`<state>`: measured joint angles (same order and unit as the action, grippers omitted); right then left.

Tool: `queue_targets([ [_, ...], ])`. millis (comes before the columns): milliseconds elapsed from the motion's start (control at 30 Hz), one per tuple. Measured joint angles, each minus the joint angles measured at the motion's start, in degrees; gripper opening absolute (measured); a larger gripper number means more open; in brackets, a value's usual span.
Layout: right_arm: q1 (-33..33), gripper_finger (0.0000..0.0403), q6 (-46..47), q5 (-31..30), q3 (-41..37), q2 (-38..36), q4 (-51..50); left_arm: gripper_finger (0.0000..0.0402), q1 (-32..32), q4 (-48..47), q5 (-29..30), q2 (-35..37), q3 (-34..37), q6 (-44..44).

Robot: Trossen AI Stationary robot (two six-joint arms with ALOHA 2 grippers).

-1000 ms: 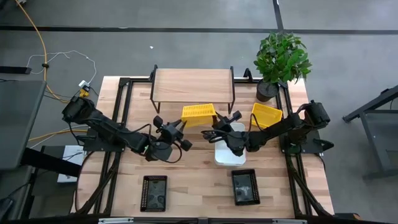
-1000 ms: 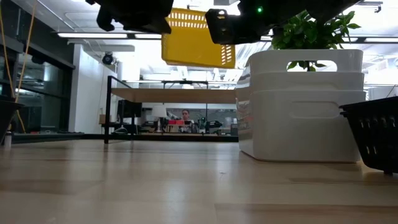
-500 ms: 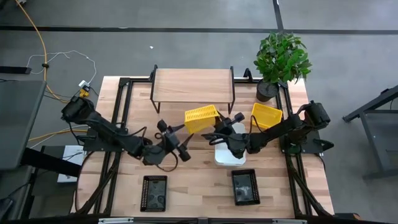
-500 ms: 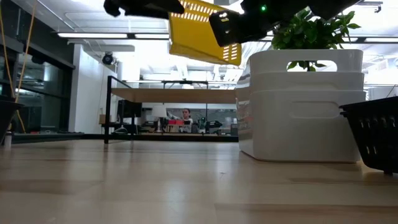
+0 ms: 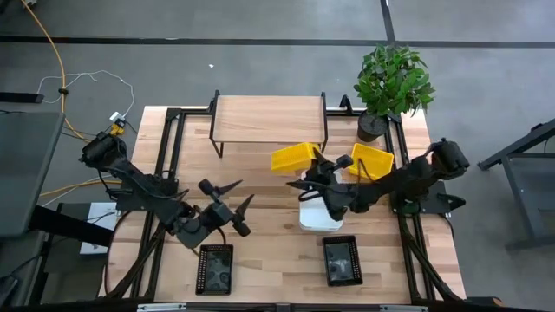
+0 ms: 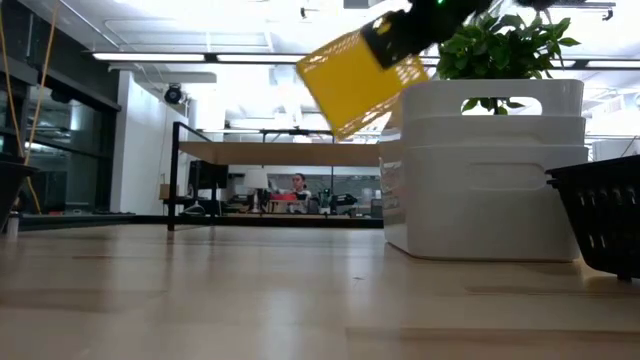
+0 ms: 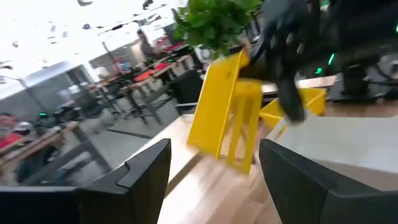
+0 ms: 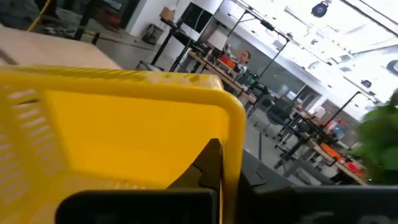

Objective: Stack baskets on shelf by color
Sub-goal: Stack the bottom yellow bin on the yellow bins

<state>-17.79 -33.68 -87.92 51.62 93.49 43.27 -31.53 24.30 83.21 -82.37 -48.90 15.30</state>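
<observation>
A yellow grid-walled basket hangs tilted in the air in front of the shelf, with my right gripper shut on it; the low view shows the same basket high above the table. My left gripper stands open over the table's near left part, apart from the basket, with nothing between its fingers. A second yellow basket rests on the table by the plant. Stacked white baskets stand under my right arm. Two black baskets sit near the front edge. My right gripper holds the yellow basket by its wall at the rim, near a corner, one finger inside and the other outside. The fingers come from the table's right side, slanting. The basket is lifted clear and tipped, one end lower than the other.
A potted plant stands at the far right corner, beside the shelf. The shelf's wooden top is bare. The white stack and a black basket fill the right of the low view; bare tabletop lies left of them.
My left gripper has opened, let go of the yellow basket's left end and drawn back toward the near left of the table. My right gripper has kept the basket and carried it a little toward the right; the basket has tipped from level to slanting.
</observation>
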Motion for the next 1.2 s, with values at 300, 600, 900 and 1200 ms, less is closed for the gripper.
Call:
queue_targets([
  [300,-10.55,0.0,4.88,-2.09,0.0,-16.57,-18.21,0.023,-2.51,-4.59,0.23,0.22,0.02,-0.1],
  [600,-19.28,0.0,47.57,6.28,0.04,-32.91,-60.93,0.0229,2.44,-6.87,-15.86,0.22,0.04,-4.1],
  [900,-15.14,0.0,94.5,20.72,0.04,-41.17,-105.59,0.0229,3.45,-9.97,-18.83,0.22,0.07,-5.47],
  [1200,-13.83,0.0,122.37,27.98,0.04,-48.73,-129.02,0.0229,3.5,-10.01,-18.96,0.22,0.07,-5.26],
])
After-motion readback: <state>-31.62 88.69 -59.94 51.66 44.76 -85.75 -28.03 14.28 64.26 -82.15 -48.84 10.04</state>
